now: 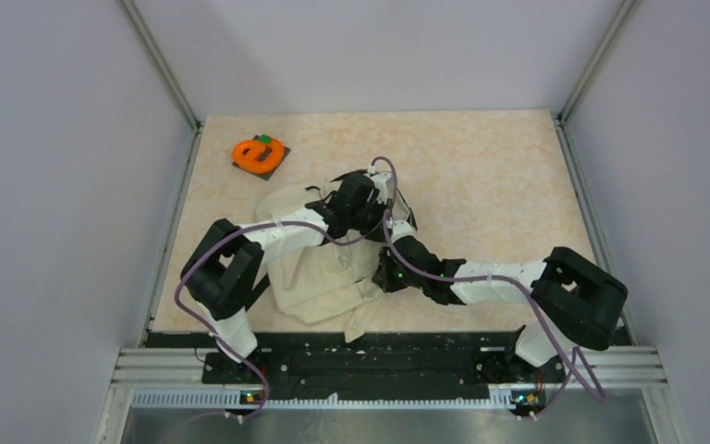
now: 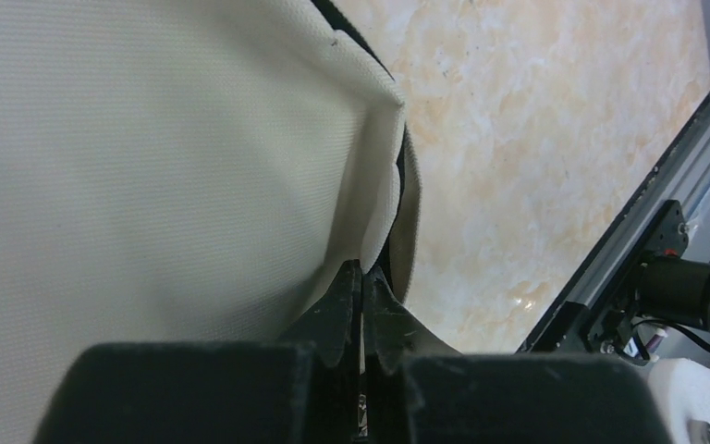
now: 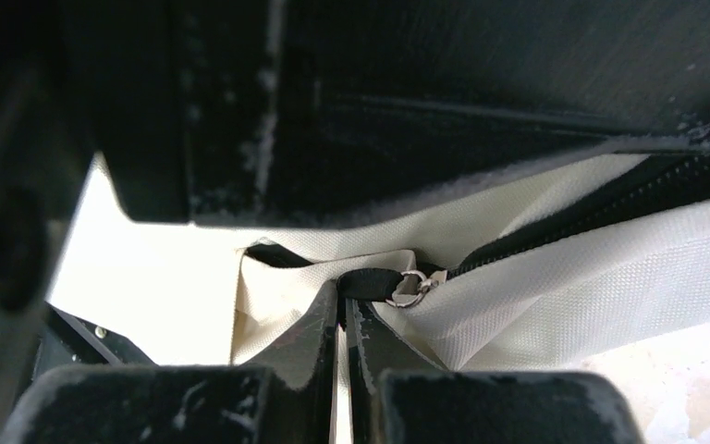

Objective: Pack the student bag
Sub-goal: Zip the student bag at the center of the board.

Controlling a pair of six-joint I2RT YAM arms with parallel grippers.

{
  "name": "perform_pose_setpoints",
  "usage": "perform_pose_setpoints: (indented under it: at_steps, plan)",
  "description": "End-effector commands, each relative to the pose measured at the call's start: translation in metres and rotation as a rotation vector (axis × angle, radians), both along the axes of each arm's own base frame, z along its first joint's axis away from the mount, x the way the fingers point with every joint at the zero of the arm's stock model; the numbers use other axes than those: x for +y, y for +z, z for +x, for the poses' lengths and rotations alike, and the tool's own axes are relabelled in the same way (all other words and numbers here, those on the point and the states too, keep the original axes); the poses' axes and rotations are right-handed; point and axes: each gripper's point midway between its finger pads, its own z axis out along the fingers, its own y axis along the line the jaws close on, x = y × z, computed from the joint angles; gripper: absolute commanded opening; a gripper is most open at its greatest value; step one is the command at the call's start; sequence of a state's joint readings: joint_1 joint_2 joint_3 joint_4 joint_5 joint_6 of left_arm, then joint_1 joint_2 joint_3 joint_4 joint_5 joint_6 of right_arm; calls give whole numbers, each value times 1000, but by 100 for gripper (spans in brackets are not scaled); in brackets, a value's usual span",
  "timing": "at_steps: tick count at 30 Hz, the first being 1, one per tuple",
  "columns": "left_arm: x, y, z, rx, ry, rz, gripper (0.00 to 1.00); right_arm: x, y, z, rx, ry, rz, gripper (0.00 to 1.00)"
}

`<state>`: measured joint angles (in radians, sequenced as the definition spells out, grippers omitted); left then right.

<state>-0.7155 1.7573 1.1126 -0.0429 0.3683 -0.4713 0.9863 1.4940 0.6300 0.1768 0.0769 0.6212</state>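
the student bag [image 1: 319, 273] lies crumpled on the table [image 1: 490, 166], directly under both grippers, with most of its cream body spreading from them back toward the arm bases. the left gripper [image 2: 362, 273] is clenched at a folded edge of the bag's cloth, and a thin pinch of fabric seems to sit between its tips. just beside it, the right gripper [image 3: 340, 296] is clamped on the black zipper pull [image 3: 370, 283], whose small metal ring [image 3: 413, 288] sits right at its fingertips, with the black zipper line [image 3: 601, 203] running away to its right.

the main risk, as i judge it, is the left pinch. it holds so little cloth that a firm tug on the zipper could drag the fabric out, and the whole soft bag would then slide instead of the slider moving. the pull tab is narrow and could slip through the right fingers if the pull runs off the zipper's line. loose fabric bunched beside the ring might also get caught in the slider and jam it. the two wrists sit very close, so a sideways move by either could knock them together or snag the cables looped over them.

an orange object on a dark square [image 1: 259, 154] sits well apart, beyond and to the left of the left gripper, out of harm's way.
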Motion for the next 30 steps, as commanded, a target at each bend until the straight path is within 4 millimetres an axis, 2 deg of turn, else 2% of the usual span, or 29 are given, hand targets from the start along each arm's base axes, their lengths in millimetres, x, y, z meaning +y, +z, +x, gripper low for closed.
perform_pose_setpoints:
  at_steps: [1,6,12,13,14,16,18,20,24,30]
  plan:
    - [-39,58,15,-199,-75,-131,0,77,51,-51,-87,385,190,0]
    - [-40,68,22,-242,-63,-126,0,85,68,-71,-130,461,217,0]
    - [-24,74,25,-329,-58,-62,0,69,107,-79,-203,470,286,0]
    - [-21,75,25,-343,-64,-50,3,66,113,-79,-215,467,289,7]
    - [-18,77,24,-351,-68,-41,10,62,121,-77,-229,454,288,22]
    - [-13,83,22,-376,-66,-33,32,51,128,-66,-250,381,249,52]
    - [-6,91,20,-407,-56,-30,52,35,133,-52,-280,306,185,67]
    - [3,96,19,-430,-34,-21,60,23,142,-43,-315,276,153,71]
    - [27,92,15,-428,35,37,65,-2,149,-31,-349,231,111,75]
    - [52,95,3,-445,87,58,68,-40,142,-10,-318,119,81,76]
